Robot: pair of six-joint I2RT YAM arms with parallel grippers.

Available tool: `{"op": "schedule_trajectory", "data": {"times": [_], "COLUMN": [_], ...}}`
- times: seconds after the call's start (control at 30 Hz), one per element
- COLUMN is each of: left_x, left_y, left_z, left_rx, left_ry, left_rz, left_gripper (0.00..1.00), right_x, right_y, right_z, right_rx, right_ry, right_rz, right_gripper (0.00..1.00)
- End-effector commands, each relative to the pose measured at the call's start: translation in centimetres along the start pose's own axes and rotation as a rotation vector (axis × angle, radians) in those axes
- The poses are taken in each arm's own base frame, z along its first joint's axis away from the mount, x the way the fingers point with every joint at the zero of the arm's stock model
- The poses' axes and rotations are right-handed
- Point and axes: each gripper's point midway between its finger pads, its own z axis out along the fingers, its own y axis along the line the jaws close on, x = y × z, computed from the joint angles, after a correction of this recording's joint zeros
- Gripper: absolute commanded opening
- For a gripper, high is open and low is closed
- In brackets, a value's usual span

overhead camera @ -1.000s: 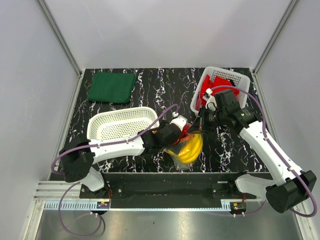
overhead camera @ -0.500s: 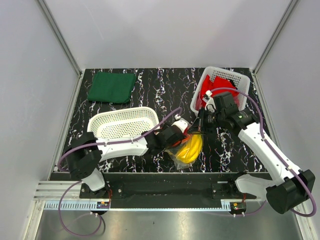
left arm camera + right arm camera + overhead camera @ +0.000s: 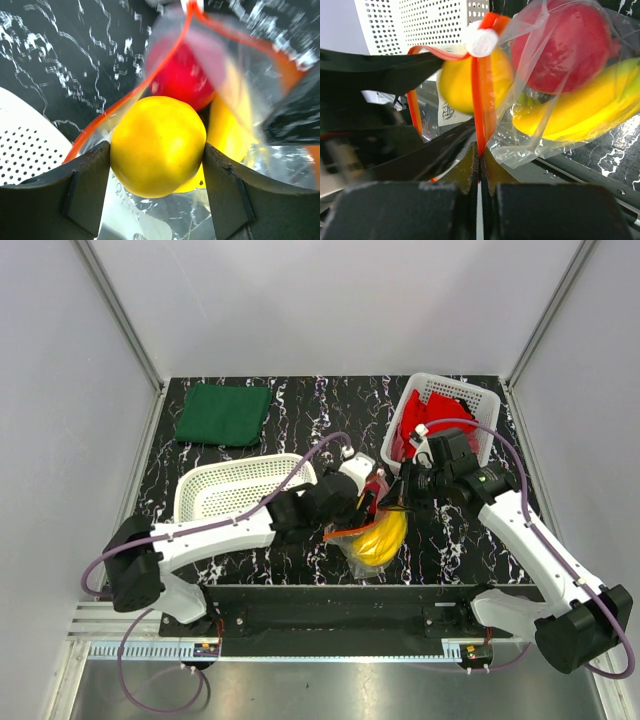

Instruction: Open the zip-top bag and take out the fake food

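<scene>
On the black marbled worktop (image 3: 300, 410), a white basket (image 3: 225, 495) lies just beside the left claw (image 3: 366, 502), on its outer side. Between the two claws sits the clear bag (image 3: 378, 545), its mouth already parted. The right claw (image 3: 479, 167) is pinched tight on the orange-red zip strip (image 3: 479, 100) just below the white slider (image 3: 481, 42), holding that edge up. The left claw reaches into the opening, and its fingers (image 3: 85, 190) press on either side of the yellow lemon (image 3: 157, 145). The lemon fills the gap between them and sits at the lip of the bag, with film around it. Beyond the lemon, deeper in from the left claw, lie the banana bunch (image 3: 227, 125) and a red fruit (image 3: 180, 80); no grapes can be made out.

The opening step looks done and the removal of the first piece appears to be in hand. The next move calls for the left claw to draw the lemon straight back out of the mouth without catching the film, while the right claw's pinch stops the bag from following. The lemon is smooth and round, so a loose hold could let it slip back in; the basket alongside seems a likely place to set it down
</scene>
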Motion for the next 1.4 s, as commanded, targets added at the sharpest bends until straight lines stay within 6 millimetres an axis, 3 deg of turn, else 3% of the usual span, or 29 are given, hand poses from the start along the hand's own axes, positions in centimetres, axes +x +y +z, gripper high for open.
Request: {"op": "schedule_trajectory", "data": {"times": [0.0,0.03,0.1,0.13,0.17,0.2,0.33,0.37,0.47,0.5,0.6,0.67,0.7,1.0,1.13,1.33,1.37], "left_x": [-5.9,-7.1,-6.5,-8.2,-7.2,-7.5,-10.3,-11.2,-10.4,-9.3,-6.9,-5.5,-4.7,1.5,4.6,7.6,8.1], "left_y": [-0.1,-0.3,-0.1,-0.4,-0.2,0.1,0.1,0.8,4.0,5.2,8.2,8.8,10.4,14.2,14.1,14.3,14.4], "left_z": [-3.3,-4.4,-4.8,-6.7,-6.7,-7.4,-12.6,-14.7,-15.5,-15.6,-14.8,-13.9,-13.4,-6.2,-2.6,-0.4,-0.1], "left_rx": [0.05,0.075,0.095,0.146,0.154,0.161,0.264,0.273,0.144,0.094,-0.019,-0.016,-0.059,0.093,0.112,0.098,0.089], "left_ry": [-0.156,-0.212,-0.242,-0.33,-0.331,-0.363,-0.572,-0.638,-0.622,-0.563,-0.466,-0.407,-0.374,-0.077,0.104,0.154,0.168], "left_rz": [-0.108,-0.114,-0.104,-0.103,-0.096,-0.101,-0.129,-0.149,-0.215,-0.219,-0.197,-0.16,-0.146,-0.14,-0.254,-0.282,-0.277], "left_gripper": [0.0,0.0,0.0,0.0,0.0,0.0,0.0,0.0,0.0,0.0,0.0,0.0,0.0,0.0,0.0,0.0,0.07], "right_x": [-1.1,-1.4,-1.6,-1.7,-1.6,-1.7,-1.3,-1.3,-1.0,-1.0,-1.1,-1.2,-1.2,-1.4,-1.5,-1.4,-1.4], "right_y": [1.3,1.0,0.7,0.5,0.4,0.4,0.1,0.0,0.0,0.2,0.4,0.8,0.8,1.5,1.6,1.8,1.8], "right_z": [-1.8,-1.9,-2.3,-2.4,-2.5,-2.7,-2.6,-2.6,-2.7,-2.9,-3.3,-3.6,-3.7,-4.1,-4.2,-4.5,-4.4], "right_rx": [-0.004,0.017,0.044,0.057,0.063,0.066,0.072,0.073,0.068,0.063,0.061,0.052,0.052,0.032,0.03,0.019,0.019], "right_ry": [-0.063,-0.074,-0.089,-0.099,-0.099,-0.105,-0.097,-0.098,-0.097,-0.102,-0.109,-0.116,-0.116,-0.118,-0.122,-0.127,-0.126], "right_rz": [-0.056,-0.056,-0.056,-0.057,-0.057,-0.06,-0.054,-0.054,-0.047,-0.05,-0.056,-0.064,-0.066,-0.084,-0.088,-0.098,-0.096], "right_gripper": [0.0,0.0,0.0,0.0,0.0,0.0,0.0,0.0,0.0,0.0,0.0,0.0,0.0,0.0,0.0,0.0,0.0]}}
